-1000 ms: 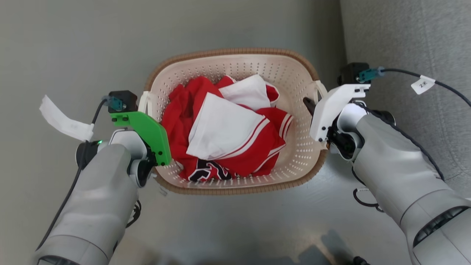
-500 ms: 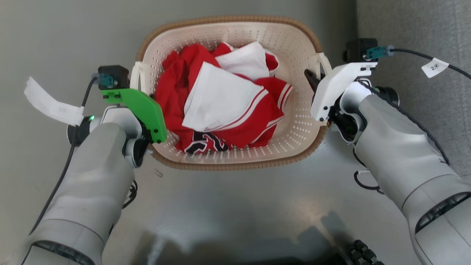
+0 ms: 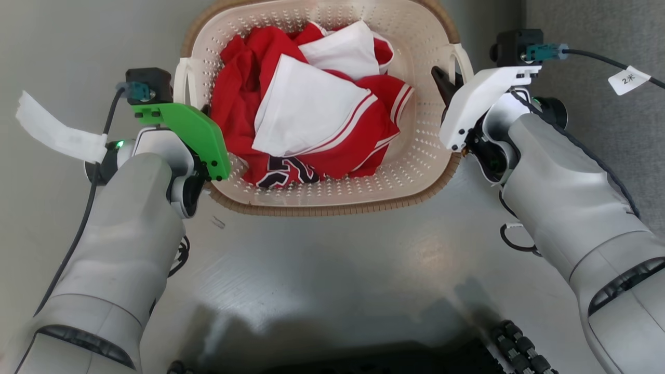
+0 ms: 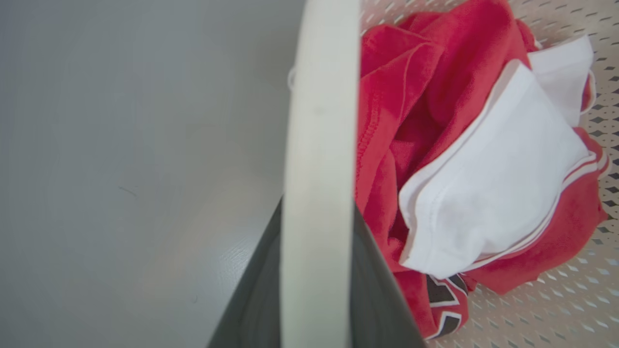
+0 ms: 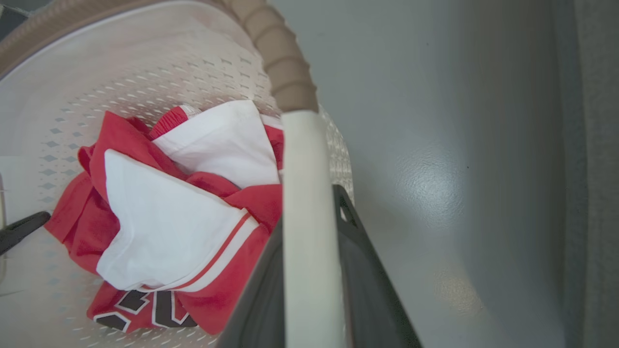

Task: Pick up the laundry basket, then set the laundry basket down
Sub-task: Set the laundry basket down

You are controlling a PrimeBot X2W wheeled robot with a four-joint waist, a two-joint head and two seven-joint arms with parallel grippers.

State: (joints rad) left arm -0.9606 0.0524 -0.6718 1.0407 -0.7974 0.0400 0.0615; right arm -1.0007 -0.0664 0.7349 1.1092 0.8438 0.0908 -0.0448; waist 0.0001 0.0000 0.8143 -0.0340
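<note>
The laundry basket (image 3: 332, 203), cream and perforated with a brown woven rim, is in the upper middle of the head view with red and white clothes (image 3: 311, 119) in it. My left gripper (image 3: 200, 110), under its green plate, is shut on the basket's left white handle (image 4: 316, 193). The handle runs between the dark fingers (image 4: 249, 304). My right gripper (image 3: 450, 85) is shut on the right white handle (image 5: 309, 217), one dark finger (image 5: 360, 270) on its outer side. Whether the basket's underside touches the floor is hidden.
Glossy grey floor (image 3: 322, 280) surrounds the basket. A grey fabric surface (image 3: 602, 31) rises along the right edge, close to my right arm. My dark base (image 3: 374, 358) shows at the bottom edge. Tagged cables hang off both wrists.
The whole head view has shifted, so the camera moved. Both grippers and the basket also sit higher relative to a small floor mark. Both grips are unchanged.
</note>
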